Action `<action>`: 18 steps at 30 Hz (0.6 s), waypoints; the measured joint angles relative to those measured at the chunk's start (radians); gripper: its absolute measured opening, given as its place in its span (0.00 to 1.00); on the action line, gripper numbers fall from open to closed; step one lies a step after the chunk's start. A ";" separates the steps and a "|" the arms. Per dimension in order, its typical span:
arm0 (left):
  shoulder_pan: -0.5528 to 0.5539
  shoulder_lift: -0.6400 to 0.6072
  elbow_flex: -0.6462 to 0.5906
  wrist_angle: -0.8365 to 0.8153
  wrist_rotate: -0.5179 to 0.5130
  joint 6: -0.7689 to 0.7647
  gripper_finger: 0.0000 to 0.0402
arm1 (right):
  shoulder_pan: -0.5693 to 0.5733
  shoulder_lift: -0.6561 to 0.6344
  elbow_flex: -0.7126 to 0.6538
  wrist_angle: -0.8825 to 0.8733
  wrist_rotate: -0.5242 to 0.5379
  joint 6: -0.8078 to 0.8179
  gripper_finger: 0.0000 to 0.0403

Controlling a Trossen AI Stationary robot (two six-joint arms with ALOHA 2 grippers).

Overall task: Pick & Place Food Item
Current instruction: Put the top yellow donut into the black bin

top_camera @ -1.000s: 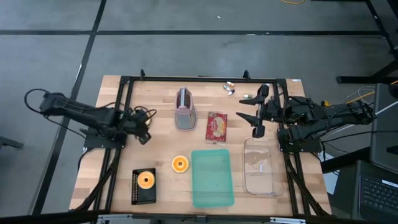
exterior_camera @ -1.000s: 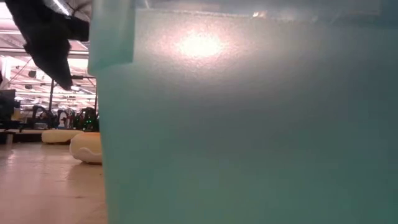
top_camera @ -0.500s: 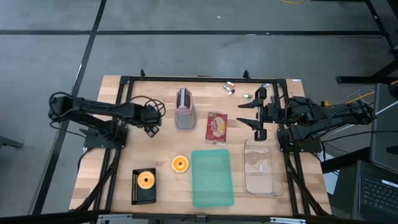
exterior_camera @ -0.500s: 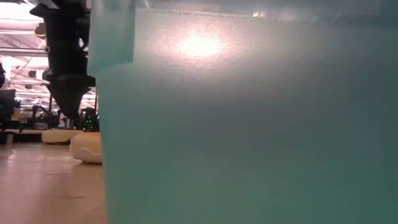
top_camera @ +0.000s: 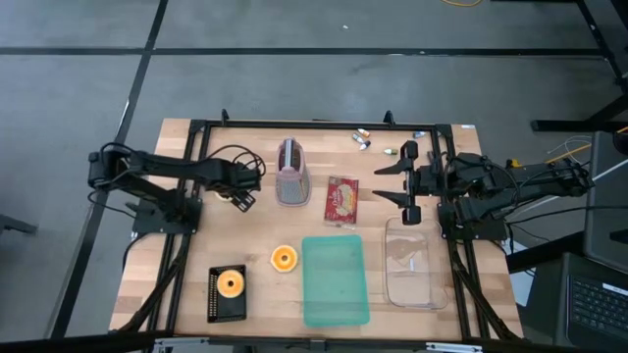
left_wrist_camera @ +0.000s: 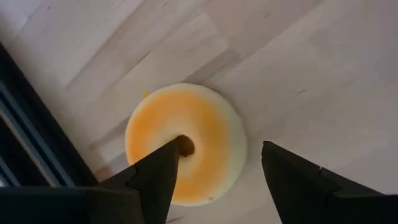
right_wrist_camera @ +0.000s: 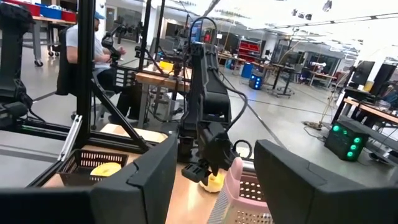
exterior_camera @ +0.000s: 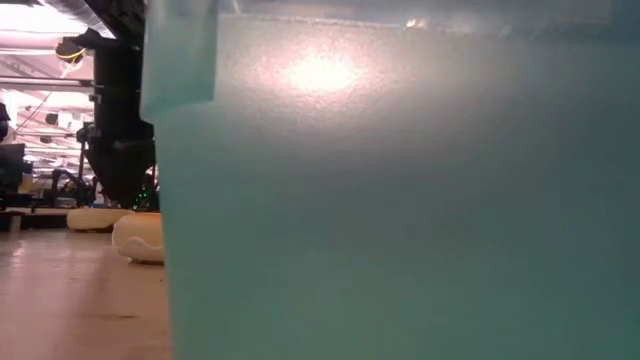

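An orange-topped donut [left_wrist_camera: 199, 121] lies flat on the wooden table under my left gripper [left_wrist_camera: 217, 149], which hides it in the high view. My left gripper [top_camera: 243, 194] is open and points down over the donut, one finger above its hole and the other past its rim. The donut also shows in the right wrist view [right_wrist_camera: 214, 180] and, far off, in the low view [exterior_camera: 95, 218]. My right gripper [top_camera: 404, 186] is open and empty, above the table between a red packet [top_camera: 341, 199] and a clear container [top_camera: 412, 263].
A second donut [top_camera: 285, 258] lies beside a teal bin [top_camera: 335, 279], and a third sits in a black basket [top_camera: 228, 292]. A pink basket [top_camera: 292, 175] stands right of my left gripper. Small items [top_camera: 363, 139] lie at the far edge. A person sits beyond the table [right_wrist_camera: 93, 50].
My left gripper has gone down, turning from a slant to point straight down over the donut. The donut has stayed where it was.
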 joint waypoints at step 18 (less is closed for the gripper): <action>0.063 0.181 0.003 0.097 0.112 0.037 0.52 | 0.000 0.000 0.000 -0.001 -0.026 0.008 0.53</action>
